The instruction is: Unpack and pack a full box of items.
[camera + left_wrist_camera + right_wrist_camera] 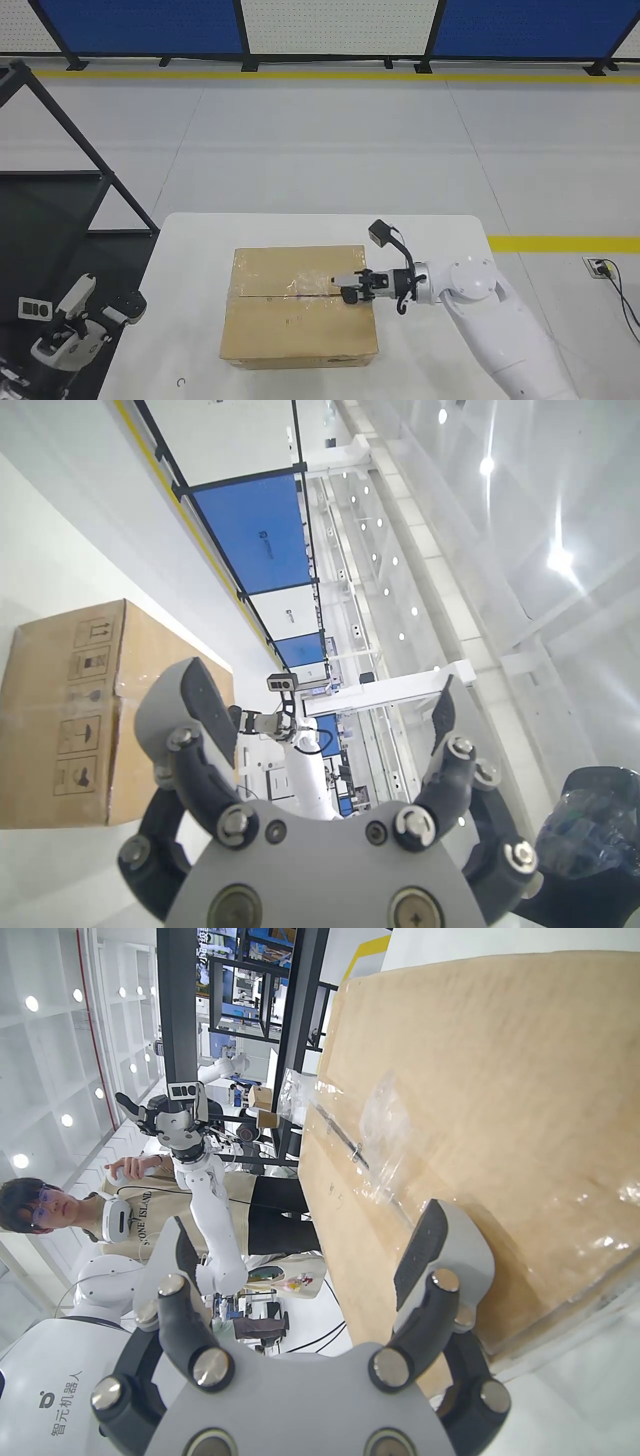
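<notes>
A closed brown cardboard box (pixel 300 305) stands in the middle of the white table (pixel 190 250). Clear tape (pixel 372 1138) runs along its top seam, partly torn and wrinkled. My right gripper (pixel 347 285) is at the box's right edge, at the end of the seam. In the right wrist view it (pixel 305 1253) is open, with one finger (pixel 432 1248) against the box top (pixel 475 1093) and the other off to the side. My left gripper (pixel 122 308) hangs beyond the table's left edge. It (pixel 325 710) is open and holds nothing, with the box off to the left in its view.
A black metal frame (pixel 70 130) stands left of the table, close to the left arm. Bare white tabletop surrounds the box on all sides. A small dark ring (pixel 181 382) lies near the front left of the table.
</notes>
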